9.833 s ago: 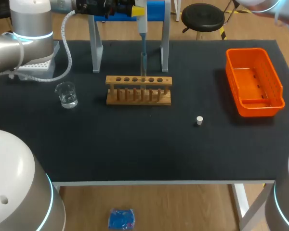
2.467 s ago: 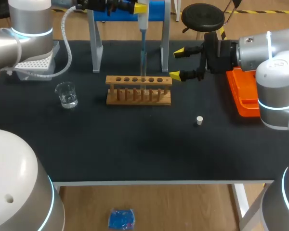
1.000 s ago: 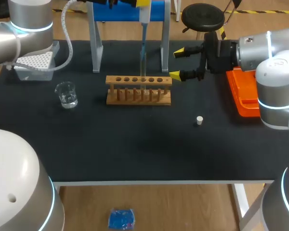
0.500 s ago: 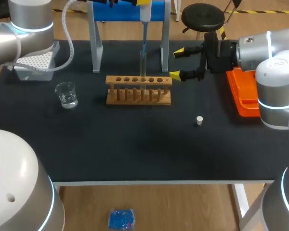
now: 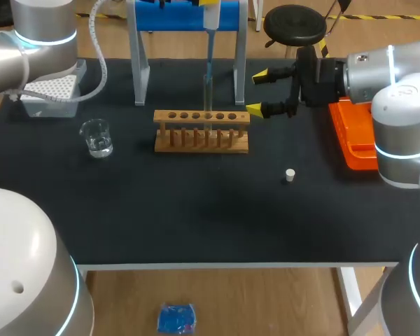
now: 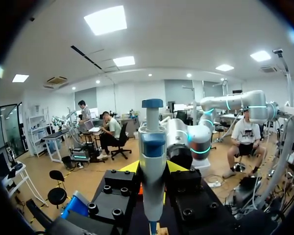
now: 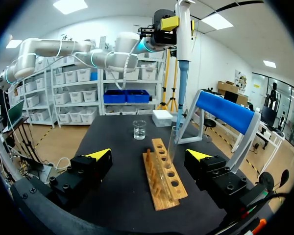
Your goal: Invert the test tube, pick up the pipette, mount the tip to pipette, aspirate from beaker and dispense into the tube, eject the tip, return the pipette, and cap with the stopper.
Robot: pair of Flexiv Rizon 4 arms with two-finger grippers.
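My left pincer is clamped on the pipette, which hangs over the tube standing in the wooden rack. My right pincer gapes wide apart just beside the rack.

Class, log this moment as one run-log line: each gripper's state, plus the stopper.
left gripper: shut on pipette, above test tube in rack | right gripper: open, beside rack | stopper: on table
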